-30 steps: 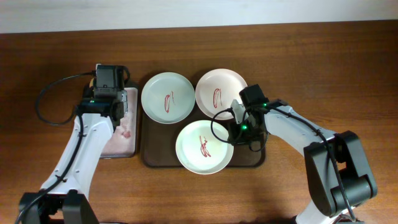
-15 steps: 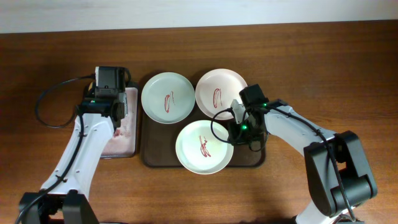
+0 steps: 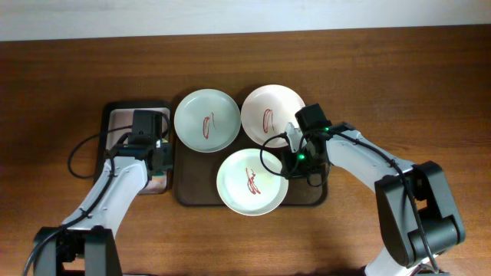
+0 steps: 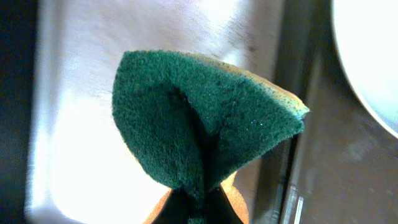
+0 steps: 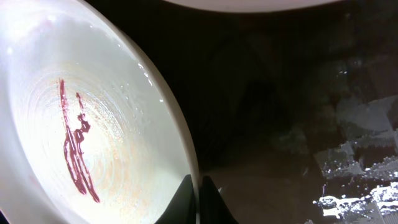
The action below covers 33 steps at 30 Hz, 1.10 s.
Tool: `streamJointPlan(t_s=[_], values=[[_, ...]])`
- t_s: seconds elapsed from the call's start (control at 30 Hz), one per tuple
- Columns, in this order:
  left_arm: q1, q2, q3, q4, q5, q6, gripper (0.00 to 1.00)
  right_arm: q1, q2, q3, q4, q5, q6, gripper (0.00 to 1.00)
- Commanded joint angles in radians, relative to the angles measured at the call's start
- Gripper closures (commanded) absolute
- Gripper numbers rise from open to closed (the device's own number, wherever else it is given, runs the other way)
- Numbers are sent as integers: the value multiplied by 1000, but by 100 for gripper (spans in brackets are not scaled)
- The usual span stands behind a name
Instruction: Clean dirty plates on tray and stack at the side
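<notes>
Three plates with red smears lie on the dark brown tray [image 3: 311,195]: one at the back left [image 3: 205,121], one at the back right [image 3: 272,115], and a pale one at the front [image 3: 252,182]. My right gripper [image 3: 288,163] is shut on the front plate's right rim; the right wrist view shows the jaws [image 5: 199,200] pinching the rim of this plate [image 5: 93,137]. My left gripper [image 3: 157,159] is shut on a folded green sponge [image 4: 205,118] and holds it over the small pinkish tray [image 4: 74,93], next to the brown tray's left edge [image 4: 336,162].
The small black-rimmed tray [image 3: 123,115] lies left of the brown tray. The back left plate's edge [image 4: 373,62] shows at the upper right of the left wrist view. Bare wooden table [image 3: 399,77] surrounds both trays. Wet patches [image 5: 360,130] shine on the brown tray.
My left arm has drawn back from the small tray's far end toward its front right corner, with the sponge in its jaws. The right arm and the plates have not moved.
</notes>
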Motion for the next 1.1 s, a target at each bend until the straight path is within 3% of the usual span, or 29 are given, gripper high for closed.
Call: streamJointPlan(t_s=[0.0,0.2,0.63,0.9,1.07], values=[[-1,-19,-32,18,121,-13,100,6,6,16,0,-10,5,96],[-1,-19,-32,26,192,-13,100,6,6,16,0,-10,5,96],[-3,-89,46,-8,175,-12,100,6,6,16,1,-9,5,96],[-45,-148,93,-5,673,-14,100,6,6,16,1,-10,5,92],[-144,-86,92,0,714,-123,100,6,6,16,1,-10,5,92]])
